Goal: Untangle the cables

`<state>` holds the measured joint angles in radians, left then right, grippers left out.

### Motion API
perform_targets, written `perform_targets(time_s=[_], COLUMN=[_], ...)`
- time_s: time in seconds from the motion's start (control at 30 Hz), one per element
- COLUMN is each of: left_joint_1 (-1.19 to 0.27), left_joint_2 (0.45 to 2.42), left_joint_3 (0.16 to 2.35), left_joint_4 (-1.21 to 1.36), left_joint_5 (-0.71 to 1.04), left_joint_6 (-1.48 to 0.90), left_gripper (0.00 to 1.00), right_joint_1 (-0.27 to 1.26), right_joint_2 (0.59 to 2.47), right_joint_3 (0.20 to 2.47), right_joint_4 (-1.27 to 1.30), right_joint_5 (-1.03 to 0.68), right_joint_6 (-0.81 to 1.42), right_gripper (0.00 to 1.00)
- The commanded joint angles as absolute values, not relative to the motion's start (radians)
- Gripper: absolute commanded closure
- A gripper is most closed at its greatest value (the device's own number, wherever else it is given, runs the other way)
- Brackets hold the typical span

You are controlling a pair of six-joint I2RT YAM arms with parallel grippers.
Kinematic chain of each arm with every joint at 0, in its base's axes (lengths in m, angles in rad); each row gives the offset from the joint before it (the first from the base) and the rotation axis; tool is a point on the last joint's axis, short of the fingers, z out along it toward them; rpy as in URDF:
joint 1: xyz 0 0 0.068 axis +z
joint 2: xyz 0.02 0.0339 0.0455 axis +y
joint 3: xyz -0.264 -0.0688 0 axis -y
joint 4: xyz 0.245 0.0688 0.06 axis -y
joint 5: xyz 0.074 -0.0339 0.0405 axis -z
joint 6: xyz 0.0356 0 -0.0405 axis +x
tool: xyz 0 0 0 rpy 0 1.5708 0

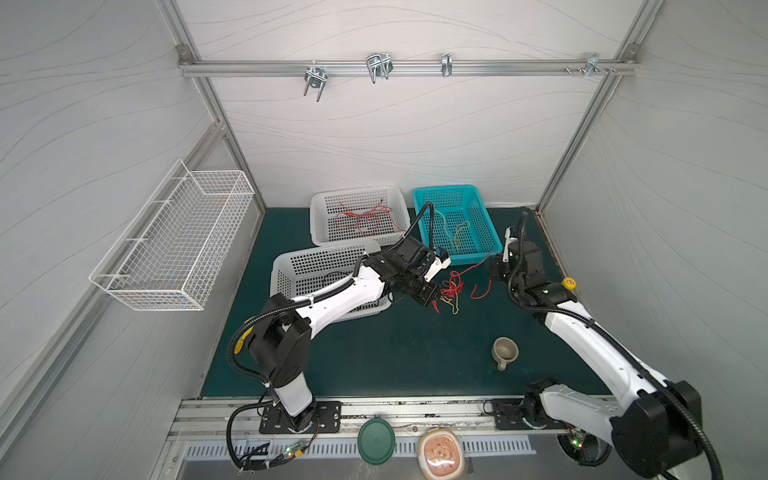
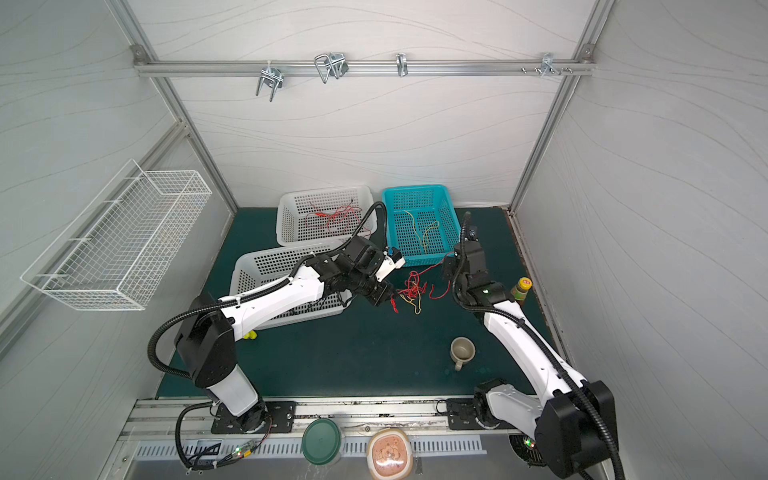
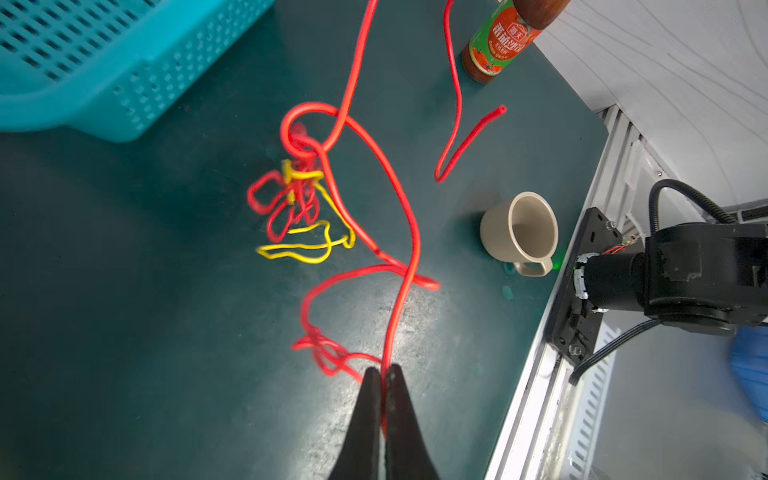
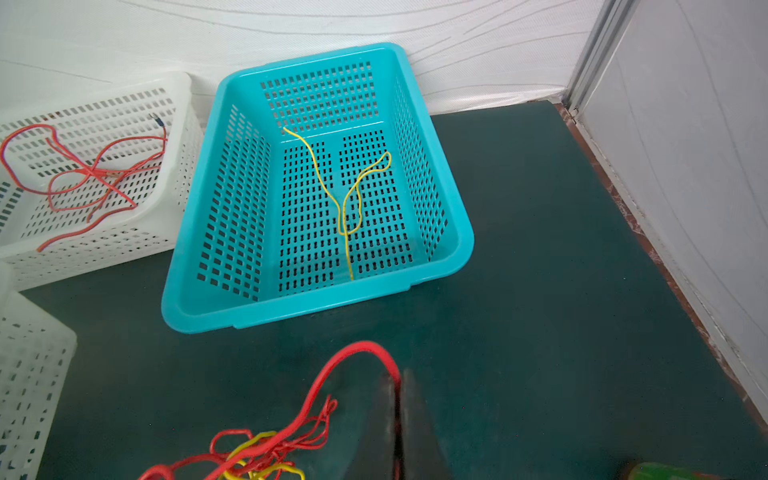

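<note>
Your left jaws are pressed together on a red cable (image 3: 409, 249), pinching it at the very tips, low over the bench (image 1: 374, 353). Your right jaws are likewise closed, nipping a red strand (image 4: 357, 349) that arches up beside them. I cannot tell whether that is the same wire's other end.

Between the two arms, on the bench just in front of the teal basket (image 1: 444, 190), lies the tangle (image 1: 451, 291). It is red loops cinched into a knot (image 3: 305, 145), with a yellow cable (image 3: 307, 249) threaded through them. The loose tail of the red strand in your right jaws lies beside it, outside the knot.

The step in hand looks like drawing one red wire out of that knot, with the sorting partly done. Loose red cables (image 1: 365, 218) sit in the far white basket (image 1: 357, 193), and a yellow wire (image 4: 349, 199) lies in the teal one.

Next, ease your two grips apart slowly and watch the knot. If it tightens rather than slips, slacken and re-grip nearer the crossing, as the yellow cable will likely drag along.

As for writing, the sauce bottle (image 3: 498, 41) near the bench edge has a green-and-red label with white Chinese characters, seemingly 番茄沙司. Its small brand oval is too blurred to read. The beige mug (image 3: 519, 228) shows no writing.
</note>
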<state>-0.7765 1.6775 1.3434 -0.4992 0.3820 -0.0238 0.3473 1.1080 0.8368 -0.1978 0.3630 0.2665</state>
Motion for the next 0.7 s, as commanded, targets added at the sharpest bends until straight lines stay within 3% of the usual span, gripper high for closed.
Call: perform_targets(time_s=[0.0,0.4,0.67], left_joint_1=[-0.782,-0.757,-0.743], left_joint_2=[1.648,1.673,1.692], left_joint_3=[1.346,1.391,1.383], left_joint_4=[-0.563,-0.618,-0.566], left_joint_5=[0.313,0.078,0.139], left_joint_6=[0.02,-0.015,-0.055], left_gripper=[1.0,1.0,1.0], right_joint_1=[0.313,0.227,0.223], right_joint_2=[1.11,1.048,0.985], right_joint_3=[0.868,0.867,0.839], right_joint_4=[-0.218,-0.308,-0.272], right_joint_5=[0.42,0.409,0.117], right_joint_6=[0.292,0.356,0.37], right_gripper=[1.0,1.0,1.0])
